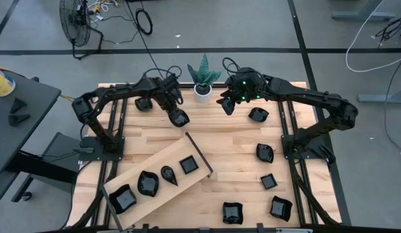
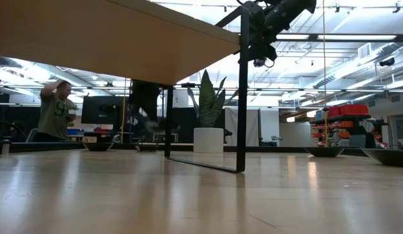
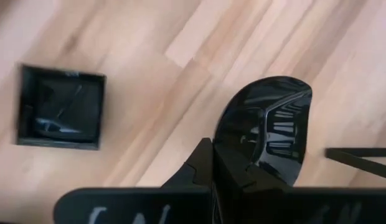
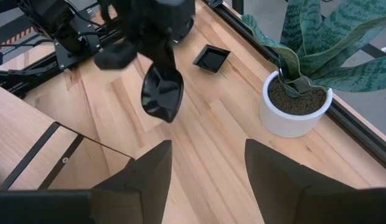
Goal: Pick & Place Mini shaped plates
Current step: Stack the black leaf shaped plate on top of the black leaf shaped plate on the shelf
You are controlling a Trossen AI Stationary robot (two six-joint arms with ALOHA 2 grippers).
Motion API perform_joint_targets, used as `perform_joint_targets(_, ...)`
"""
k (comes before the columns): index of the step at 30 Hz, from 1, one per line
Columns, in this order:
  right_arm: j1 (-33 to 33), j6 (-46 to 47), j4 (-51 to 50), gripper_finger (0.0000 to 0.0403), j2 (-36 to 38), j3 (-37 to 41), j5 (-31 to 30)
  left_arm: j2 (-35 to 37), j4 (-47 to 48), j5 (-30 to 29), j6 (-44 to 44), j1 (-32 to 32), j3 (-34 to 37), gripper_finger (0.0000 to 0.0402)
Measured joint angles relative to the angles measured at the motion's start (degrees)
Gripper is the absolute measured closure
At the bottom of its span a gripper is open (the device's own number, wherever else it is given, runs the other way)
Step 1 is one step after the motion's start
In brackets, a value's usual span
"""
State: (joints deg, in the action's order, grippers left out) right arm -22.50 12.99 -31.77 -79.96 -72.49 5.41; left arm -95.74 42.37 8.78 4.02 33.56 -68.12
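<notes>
Nearest the low camera: underside of the board [image 2: 110, 32], raised on thin black legs. From above, same board [image 1: 163, 157] set slantwise across the table's near left corner.

Beneath everything, the table [image 1: 213, 139], pale wood planks.

Left arm reaching in from the left side to the far middle. Left gripper [image 1: 176, 115] clenched on one edge of a plate [image 3: 268, 134], glossy black and rounded. Held clear of the wood, tilted, between the board's far end and the pot; seen from the right wrist as hanging on edge [image 4: 162, 93].

Right arm reaching in from the right side. Right gripper [image 4: 205, 174] released, fingers spread, nothing between them. Hovering just beside the pot [image 4: 296, 106], on its right.

Pot white, with a green spiky plant, at the far edge in the middle.

Four board plates [image 1: 148, 183] in a row along the board.

Five loose plates [image 1: 264, 153] scattered over the table's right half and near edge.

One square plate [image 3: 61, 107] flat on the wood under the left arm, near the far edge.
</notes>
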Motion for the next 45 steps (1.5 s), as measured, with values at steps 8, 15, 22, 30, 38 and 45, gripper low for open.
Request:
perform_joint_targets(8, -0.02, 0.01, 0.00, 0.0199, 0.00, 0.00, 0.02, 2.99, 10.49, -1.08, -5.15, 0.02, -10.54, 0.0401)
perform_joint_targets(15, 0.00, 0.00, 0.00, 0.0199, 0.00, 0.00, 0.02, 5.47, 20.94, -1.08, -10.66, -0.40, -20.82, 0.0401)
perform_joint_targets(22, -0.01, -0.01, 0.00, 0.0199, 0.00, 0.00, 0.45, 9.13, 25.63, -1.05, -12.17, -2.10, -26.99, 0.0401)
perform_joint_targets(30, 0.49, -0.01, -0.11, 0.0207, 0.26, 0.00, 4.12, 14.19, 26.21, 3.55, -10.37, -7.61, -27.23, 0.0401)
perform_joint_targets(38, 2.20, -0.78, -2.82, 0.0284, 2.85, -0.04, 5.16, 16.18, 31.07, 4.88, -9.20, -16.90, -27.19, 0.0401)
perform_joint_targets(45, 3.22, -4.71, -4.80, 0.0358, 6.02, -0.04, 5.36, 16.06, 35.66, 6.12, -9.18, -26.42, -27.16, 0.0401)
